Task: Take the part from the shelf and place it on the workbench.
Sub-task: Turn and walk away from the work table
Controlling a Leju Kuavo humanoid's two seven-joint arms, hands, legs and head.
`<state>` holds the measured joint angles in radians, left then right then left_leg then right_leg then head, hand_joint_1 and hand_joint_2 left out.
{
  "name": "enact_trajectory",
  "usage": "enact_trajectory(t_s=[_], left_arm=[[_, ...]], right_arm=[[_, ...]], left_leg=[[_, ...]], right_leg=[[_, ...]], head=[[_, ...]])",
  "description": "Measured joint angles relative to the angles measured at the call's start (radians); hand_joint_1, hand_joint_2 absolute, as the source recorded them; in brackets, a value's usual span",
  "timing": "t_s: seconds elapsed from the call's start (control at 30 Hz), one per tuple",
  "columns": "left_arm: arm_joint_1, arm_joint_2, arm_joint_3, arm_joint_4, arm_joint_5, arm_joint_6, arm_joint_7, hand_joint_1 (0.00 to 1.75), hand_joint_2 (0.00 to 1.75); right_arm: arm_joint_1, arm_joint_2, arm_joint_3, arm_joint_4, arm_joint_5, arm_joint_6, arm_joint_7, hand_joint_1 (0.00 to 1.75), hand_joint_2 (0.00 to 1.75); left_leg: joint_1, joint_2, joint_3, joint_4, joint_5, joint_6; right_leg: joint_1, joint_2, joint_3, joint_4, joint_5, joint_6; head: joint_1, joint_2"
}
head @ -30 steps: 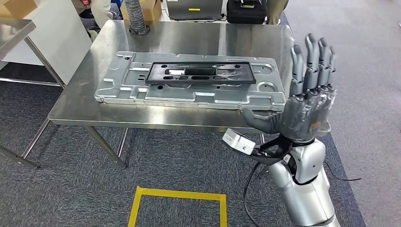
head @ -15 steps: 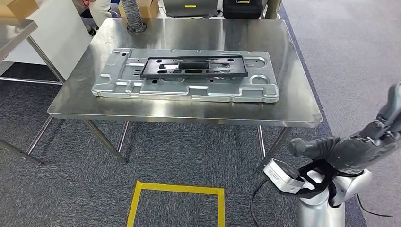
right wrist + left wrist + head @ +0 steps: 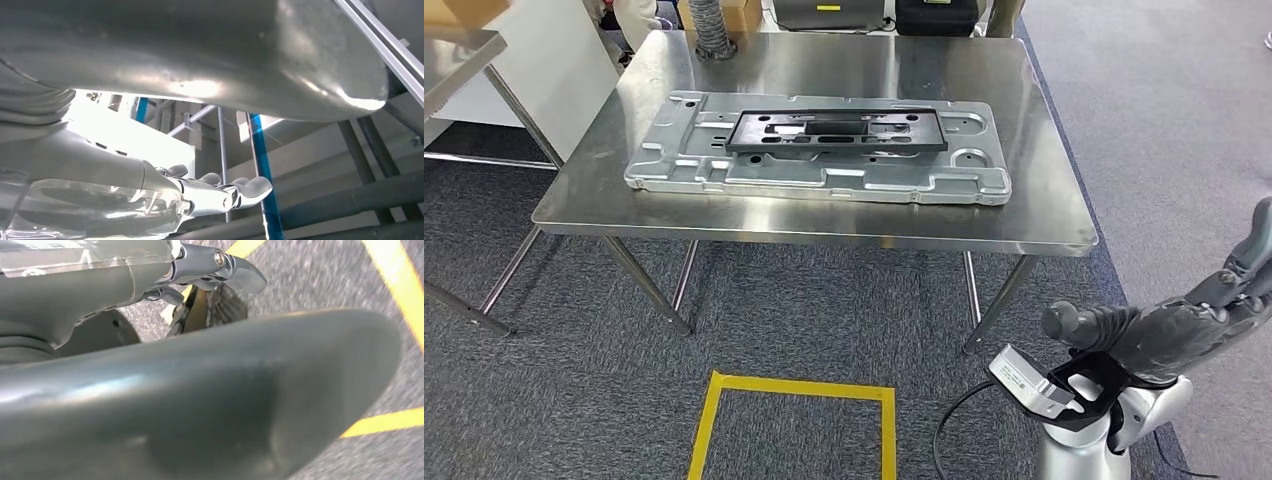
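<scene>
Grey carpet (image 3: 574, 420) with a yellow taped square (image 3: 792, 428) spreads under a steel workbench (image 3: 1044, 215). On the bench lies a long silver metal plate (image 3: 684, 165), and the black part (image 3: 836, 131) rests flat on top of it, well apart from both hands. At lower right, the right hand (image 3: 1176, 322) points up, clear of the bench corner, fingers apart and holding nothing; a second ago it was near the bench edge. The left hand (image 3: 150, 295) holds nothing, fingers loosely extended over the floor.
</scene>
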<state>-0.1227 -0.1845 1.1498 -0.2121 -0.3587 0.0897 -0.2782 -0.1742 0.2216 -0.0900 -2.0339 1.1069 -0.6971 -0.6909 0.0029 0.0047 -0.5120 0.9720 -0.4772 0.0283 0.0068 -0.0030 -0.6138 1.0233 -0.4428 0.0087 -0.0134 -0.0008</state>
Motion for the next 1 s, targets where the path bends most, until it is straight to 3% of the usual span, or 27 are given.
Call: enact_trajectory(t_s=[0.1,0.13,0.17,0.2,0.27,0.33,0.43,0.5,0.53,0.63,0.67,0.7,0.73,0.83,0.87,0.97,1.0], left_arm=[[-0.001,0.0,0.001,0.0,0.0,-0.003,-0.001,0.0,0.0],[-0.001,0.0,0.002,0.0,0.0,-0.004,-0.001,0.0,0.0],[0.0,0.0,0.002,0.0,-0.001,-0.005,-0.001,0.0,0.0],[0.001,0.0,0.002,0.0,-0.002,-0.005,-0.001,0.0,0.0],[0.001,0.0,0.002,0.0,-0.004,-0.004,-0.001,0.0,0.0],[0.0,0.0,0.002,0.0,-0.006,-0.002,-0.001,0.0,0.0],[0.0,0.0,0.002,0.0,-0.007,0.0,0.0,0.0,0.0],[0.0,0.0,0.002,0.0,-0.008,0.0,0.001,0.0,0.0],[0.0,0.0,0.002,0.0,-0.008,0.0,0.002,0.0,0.0],[0.002,0.0,0.002,0.0,-0.008,-0.001,0.003,0.0,0.0],[0.003,0.0,0.002,0.0,-0.008,-0.002,0.004,0.0,0.0],[0.003,0.0,0.002,0.0,-0.008,-0.003,0.004,0.0,0.0],[0.003,0.0,0.002,0.0,-0.009,-0.003,0.005,0.0,0.0],[0.002,0.0,0.002,0.0,-0.008,-0.004,0.005,0.0,0.0],[0.001,0.0,0.002,0.0,-0.008,-0.004,0.005,0.0,0.0],[0.002,0.0,0.002,0.0,-0.006,-0.003,0.006,0.0,0.0],[0.002,-0.001,0.002,0.0,-0.006,-0.003,0.006,0.0,0.0]], right_arm=[[0.013,0.01,-0.004,0.007,0.0,0.0,-0.001,0.0,0.0],[0.02,0.013,-0.007,0.01,-0.001,0.0,-0.001,0.0,0.0],[0.027,0.017,-0.01,0.013,-0.001,0.0,-0.001,0.0,0.0],[0.033,0.02,-0.012,0.015,-0.001,0.0,-0.001,0.0,0.0],[0.038,0.024,-0.014,0.018,-0.003,0.0,-0.002,0.0,0.0],[0.044,0.026,-0.015,0.02,-0.004,0.0,-0.003,0.0,0.0],[0.058,0.028,-0.018,0.024,-0.004,0.0,-0.003,0.0,0.0],[0.064,0.03,-0.021,0.026,-0.005,0.0,-0.003,0.0,0.0],[0.066,0.031,-0.021,0.026,-0.007,0.0,-0.003,0.0,0.0],[0.076,0.032,-0.023,0.027,-0.013,0.0,-0.004,0.0,0.0],[0.081,0.032,-0.024,0.027,-0.014,0.0,-0.004,0.0,0.0],[0.085,0.032,-0.025,0.028,-0.015,0.0,-0.005,0.0,0.0],[0.088,0.032,-0.025,0.028,-0.016,0.0,-0.005,0.0,0.0],[0.092,0.032,-0.028,0.028,-0.018,0.0,-0.005,0.0,0.0],[0.092,0.032,-0.028,0.03,-0.016,0.0,-0.005,0.0,0.0],[0.093,0.032,-0.029,0.039,-0.009,0.0,-0.005,0.0,0.0],[0.094,0.032,-0.031,0.042,-0.007,0.0,-0.004,0.0,0.0]], left_leg=[[0.001,0.003,-0.019,-0.004,0.018,0.008],[0.001,0.003,-0.026,-0.003,0.022,0.007],[0.002,0.003,-0.032,0.0,0.025,0.006],[0.003,0.003,-0.038,0.003,0.028,0.004],[0.004,0.003,-0.047,0.014,0.029,-0.001],[0.003,0.003,-0.055,0.025,0.029,-0.011],[0.002,0.002,-0.062,0.027,0.035,-0.03],[0.006,0.001,-0.071,0.046,0.017,-0.041],[0.007,0.001,-0.085,0.081,-0.01,-0.045],[0.009,0.001,-0.159,0.276,-0.118,-0.054],[0.009,0.001,-0.17,0.314,-0.13,-0.054],[0.009,0.001,-0.16,0.311,-0.122,-0.053],[0.009,0.001,-0.131,0.266,-0.097,-0.051],[0.005,-0.001,-0.014,0.059,-0.027,-0.035],[0.002,-0.002,0.0,0.027,-0.021,-0.031],[0.002,-0.002,-0.006,0.016,-0.012,-0.015],[0.004,-0.001,-0.008,0.012,-0.005,-0.008]], right_leg=[[-0.01,0.002,-0.068,0.168,-0.109,0.016],[-0.014,0.002,-0.087,0.225,-0.134,0.02],[-0.018,0.002,-0.09,0.251,-0.14,0.023],[-0.022,0.002,-0.073,0.236,-0.128,0.026],[-0.029,0.001,0.011,0.103,-0.076,0.028],[-0.027,0.003,0.071,-0.007,-0.049,0.022],[-0.021,0.006,0.073,-0.026,-0.04,0.003],[-0.023,0.004,0.069,-0.031,-0.031,-0.012],[-0.024,0.003,0.067,-0.034,-0.026,-0.018],[-0.021,0.001,0.052,-0.033,-0.016,-0.025],[-0.02,0.001,0.047,-0.031,-0.013,-0.025],[-0.019,0.002,0.042,-0.029,-0.011,-0.024],[-0.018,0.002,0.04,-0.028,-0.009,-0.022],[-0.015,0.003,0.035,-0.024,-0.003,-0.012],[-0.014,0.003,0.033,-0.023,0.0,-0.007],[-0.015,0.003,0.029,-0.023,0.005,0.01],[-0.016,0.003,0.022,-0.012,-0.006,0.015]], head=[[0.004,0.0],[0.005,0.0],[0.005,0.0],[0.005,0.0],[0.005,0.0],[0.004,0.0],[0.004,0.0],[0.003,0.0],[0.003,0.0],[0.002,0.0],[0.002,0.0],[0.002,0.0],[0.002,0.0],[0.003,0.0],[0.003,0.0],[0.003,0.0],[0.005,0.0]])
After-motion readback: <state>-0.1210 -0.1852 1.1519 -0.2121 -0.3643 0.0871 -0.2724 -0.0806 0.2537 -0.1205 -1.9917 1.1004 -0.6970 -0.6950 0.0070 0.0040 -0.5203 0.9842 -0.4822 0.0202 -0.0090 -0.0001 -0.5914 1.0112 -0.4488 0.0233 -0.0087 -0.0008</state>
